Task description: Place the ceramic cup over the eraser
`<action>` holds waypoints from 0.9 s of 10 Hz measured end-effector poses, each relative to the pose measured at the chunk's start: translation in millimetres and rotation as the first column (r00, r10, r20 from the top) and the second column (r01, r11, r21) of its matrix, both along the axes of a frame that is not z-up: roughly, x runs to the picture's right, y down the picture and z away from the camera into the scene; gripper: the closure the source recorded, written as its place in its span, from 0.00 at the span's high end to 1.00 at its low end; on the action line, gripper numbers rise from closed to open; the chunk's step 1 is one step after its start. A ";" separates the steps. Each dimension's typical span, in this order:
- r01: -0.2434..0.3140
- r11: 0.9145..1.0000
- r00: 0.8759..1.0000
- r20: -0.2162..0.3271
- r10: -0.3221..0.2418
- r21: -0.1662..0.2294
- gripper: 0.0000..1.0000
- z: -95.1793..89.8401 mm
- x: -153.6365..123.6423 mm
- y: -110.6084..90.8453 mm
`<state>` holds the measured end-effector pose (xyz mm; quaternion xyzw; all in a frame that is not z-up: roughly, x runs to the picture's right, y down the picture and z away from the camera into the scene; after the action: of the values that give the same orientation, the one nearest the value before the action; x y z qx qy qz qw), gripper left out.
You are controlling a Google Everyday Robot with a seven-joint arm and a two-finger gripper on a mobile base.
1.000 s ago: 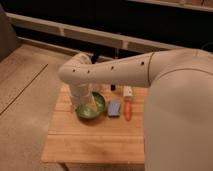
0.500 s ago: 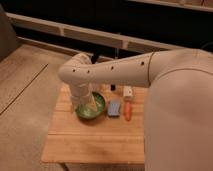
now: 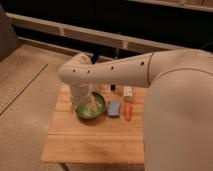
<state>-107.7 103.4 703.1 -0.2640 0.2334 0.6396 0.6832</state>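
My gripper [image 3: 88, 103] is above the green bowl [image 3: 90, 113] at the left of the small wooden table [image 3: 95, 140], largely covered by my white wrist. A pale cream shape [image 3: 93, 104] shows at the gripper's end above the bowl. It may be the ceramic cup, but I cannot tell for sure, nor whether it is held. A white block with a dark band [image 3: 128, 92], apparently the eraser, lies at the back of the table, right of the bowl and apart from the gripper.
A blue rectangular block [image 3: 114, 108] lies just right of the bowl, with an orange stick-like object [image 3: 128, 111] beside it. My large white arm [image 3: 165, 75] covers the table's right side. A dark counter runs behind the table, and carpet lies to the left.
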 end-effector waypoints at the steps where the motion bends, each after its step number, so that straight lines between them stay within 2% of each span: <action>1: 0.000 1.000 1.000 0.000 0.000 0.000 0.65 0.1 0.0 0.2; 3: 0.006 1.000 1.000 0.005 -0.006 0.015 0.65 0.2 0.6 -4.3; 4: 0.014 0.999 1.000 0.019 -0.014 0.047 0.65 3.5 3.3 -14.5; 5: 0.031 0.994 0.999 0.040 -0.035 0.105 0.65 10.6 13.4 -35.4; 6: 0.046 0.985 0.996 0.072 -0.059 0.168 0.65 18.8 24.2 -59.7; 7: 0.050 0.969 0.991 0.112 -0.079 0.240 0.65 28.9 38.7 -88.7; 8: 0.034 0.948 0.986 0.143 -0.083 0.315 0.65 39.6 60.6 -120.4; 9: 0.027 0.935 0.985 0.151 -0.085 0.353 0.65 44.4 75.5 -136.1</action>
<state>-32.3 -32.7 747.5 -0.1833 0.0667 0.6271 0.7541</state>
